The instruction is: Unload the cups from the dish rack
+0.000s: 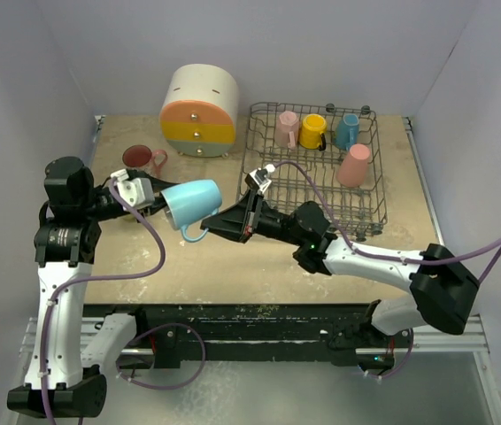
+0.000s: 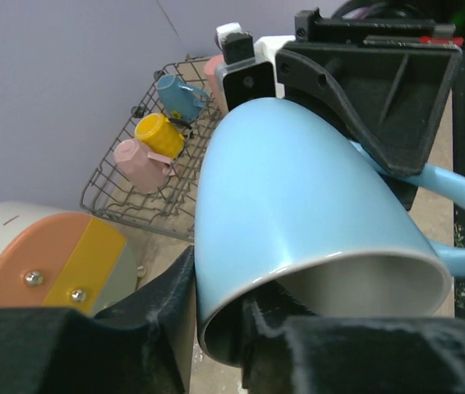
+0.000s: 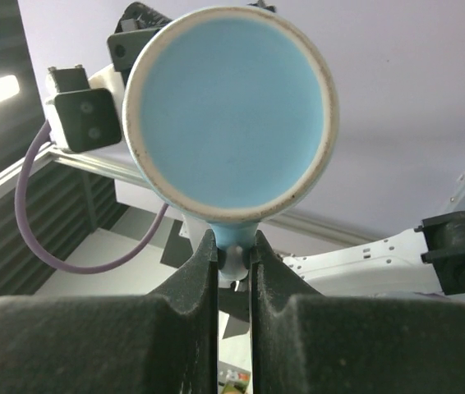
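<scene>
Mid-air handover, 9 o'clock of dish rack [image 1: 321, 190] | right gripper [image 3: 232, 246] clamps light blue mug [image 1: 193, 202] by handle | left gripper [image 2: 216, 316] pinches rim | next: right lets go; 4 cups [image 1: 354, 165] remain racked

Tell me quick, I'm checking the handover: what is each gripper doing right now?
Left gripper: fingers closed across the rim of the light blue mug.
Right gripper: shut on the same mug's handle.

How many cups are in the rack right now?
4: pink mug, yellow mug, blue mug along the dish rack's far side; salmon tumbler just nearer. Others may be hidden.
</scene>
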Action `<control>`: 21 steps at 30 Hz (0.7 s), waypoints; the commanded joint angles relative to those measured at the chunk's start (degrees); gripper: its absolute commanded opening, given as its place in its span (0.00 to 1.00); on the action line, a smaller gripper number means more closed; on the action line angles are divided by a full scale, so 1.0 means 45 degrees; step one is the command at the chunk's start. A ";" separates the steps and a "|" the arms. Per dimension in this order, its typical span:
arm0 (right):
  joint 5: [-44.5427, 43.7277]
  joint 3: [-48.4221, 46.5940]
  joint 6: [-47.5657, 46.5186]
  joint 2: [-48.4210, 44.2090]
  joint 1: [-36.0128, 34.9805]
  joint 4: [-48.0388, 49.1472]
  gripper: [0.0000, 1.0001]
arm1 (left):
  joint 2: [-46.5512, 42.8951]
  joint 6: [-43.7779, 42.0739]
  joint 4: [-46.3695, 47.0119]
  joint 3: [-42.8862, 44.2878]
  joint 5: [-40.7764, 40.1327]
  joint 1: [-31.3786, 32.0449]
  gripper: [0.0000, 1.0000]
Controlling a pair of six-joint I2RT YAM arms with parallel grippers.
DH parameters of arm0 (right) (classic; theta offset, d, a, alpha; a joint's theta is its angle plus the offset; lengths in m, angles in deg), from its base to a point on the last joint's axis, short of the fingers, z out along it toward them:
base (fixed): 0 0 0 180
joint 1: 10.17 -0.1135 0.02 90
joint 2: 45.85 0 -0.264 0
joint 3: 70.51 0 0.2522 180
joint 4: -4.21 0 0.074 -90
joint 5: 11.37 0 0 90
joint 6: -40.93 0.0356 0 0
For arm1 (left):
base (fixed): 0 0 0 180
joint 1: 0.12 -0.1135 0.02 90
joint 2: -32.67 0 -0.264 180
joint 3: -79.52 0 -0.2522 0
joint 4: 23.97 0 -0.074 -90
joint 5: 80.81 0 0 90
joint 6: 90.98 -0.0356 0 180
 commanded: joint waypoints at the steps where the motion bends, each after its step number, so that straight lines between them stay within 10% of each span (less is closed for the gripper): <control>1: -0.0591 -0.0659 0.0308 -0.0053 -0.0149 0.2413 0.01 | -0.0165 0.0528 0.0974 -0.0239 0.0228 0.0030 0.17; 4: -0.0421 -0.0596 0.0170 -0.0066 -0.0140 0.1778 0.26 | -0.0152 0.0362 0.0730 -0.0486 -0.0044 0.0030 0.00; 10: -0.0386 -0.0664 -0.2049 -0.1991 0.1407 -0.3626 0.84 | 0.0586 -0.1559 -0.1004 -0.0909 -0.2714 0.0022 0.00; 16: -0.2912 -0.2680 -0.6652 -0.4065 0.3621 -1.3516 0.97 | 0.3374 -0.2485 -0.2621 -0.0674 -0.7304 0.0054 0.00; 21: -0.4514 -0.3898 -0.8514 -0.4789 0.4525 -1.7003 0.98 | 0.5755 -0.2386 -0.2898 -0.0153 -0.9576 0.0077 0.00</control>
